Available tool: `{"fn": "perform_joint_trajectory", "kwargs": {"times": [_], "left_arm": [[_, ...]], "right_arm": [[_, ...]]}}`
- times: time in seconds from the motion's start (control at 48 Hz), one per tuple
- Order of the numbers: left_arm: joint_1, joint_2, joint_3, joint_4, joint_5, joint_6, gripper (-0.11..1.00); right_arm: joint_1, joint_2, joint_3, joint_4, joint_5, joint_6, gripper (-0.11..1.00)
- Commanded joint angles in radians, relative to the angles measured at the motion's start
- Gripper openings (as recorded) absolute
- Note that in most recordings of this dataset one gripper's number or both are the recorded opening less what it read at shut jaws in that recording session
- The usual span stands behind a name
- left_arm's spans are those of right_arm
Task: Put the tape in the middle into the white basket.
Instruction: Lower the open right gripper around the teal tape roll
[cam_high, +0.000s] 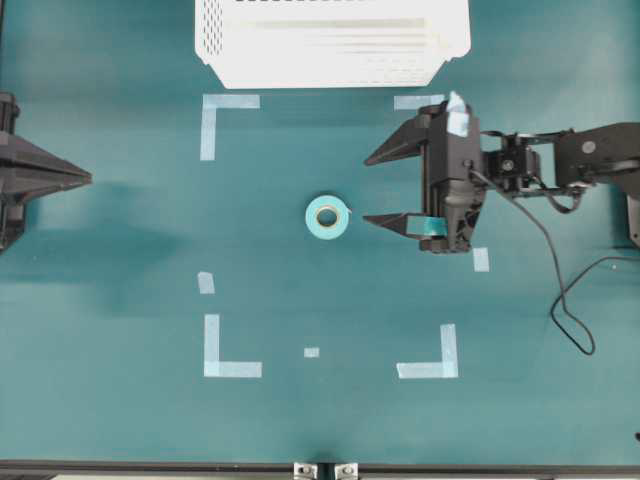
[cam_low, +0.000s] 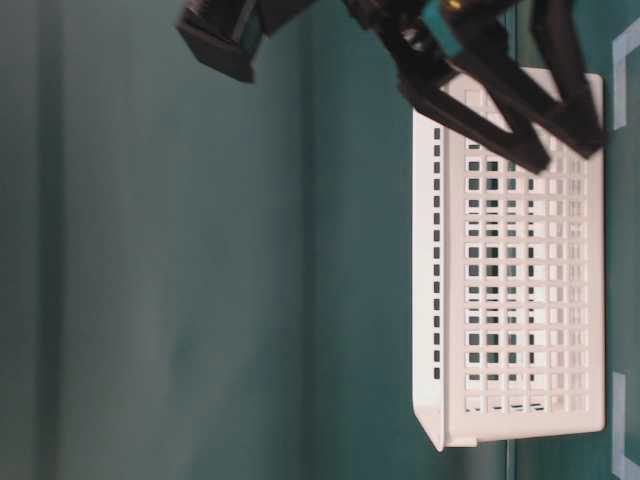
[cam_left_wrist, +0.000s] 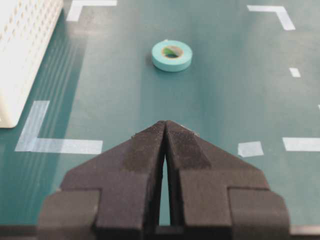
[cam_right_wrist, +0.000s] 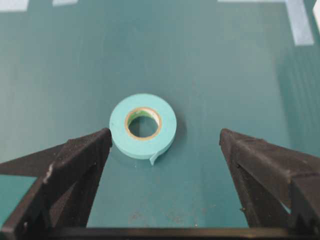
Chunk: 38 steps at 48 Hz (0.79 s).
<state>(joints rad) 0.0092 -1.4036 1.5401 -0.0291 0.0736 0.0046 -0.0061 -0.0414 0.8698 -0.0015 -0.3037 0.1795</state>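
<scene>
we move the right gripper (cam_right_wrist: 165, 142) left and a little to the front, lowering it so its wide-apart jaws straddle the roll, then pinch across the rim. white basket (cam_high: 330, 45), rigid perforated plastic, sits at 12 o'clock. left gripper (cam_left_wrist: 165, 131), matte black, pressed together, idle at 9. tape (cam_high: 328, 216), smooth teal ring with cardboard core and loose tail, lies flat mid-table, unheld.

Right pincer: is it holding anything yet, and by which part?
Nothing held. The right pincer is open, short of the tape, which lies flat on the table.
</scene>
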Motion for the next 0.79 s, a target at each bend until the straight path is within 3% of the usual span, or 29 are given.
{"fn": "perform_joint_trajectory", "kwargs": {"times": [0.0,0.771], "left_arm": [[0.003,0.008,-0.014,0.002,-0.008,-0.002,-0.10],[0.032,0.008,-0.002,0.002,-0.023,0.000,-0.10]], "right_arm": [[0.005,0.012,-0.034,-0.002,-0.011,0.002,1.00],[0.020,0.170,-0.132,-0.003,-0.009,0.005,1.00]]}}
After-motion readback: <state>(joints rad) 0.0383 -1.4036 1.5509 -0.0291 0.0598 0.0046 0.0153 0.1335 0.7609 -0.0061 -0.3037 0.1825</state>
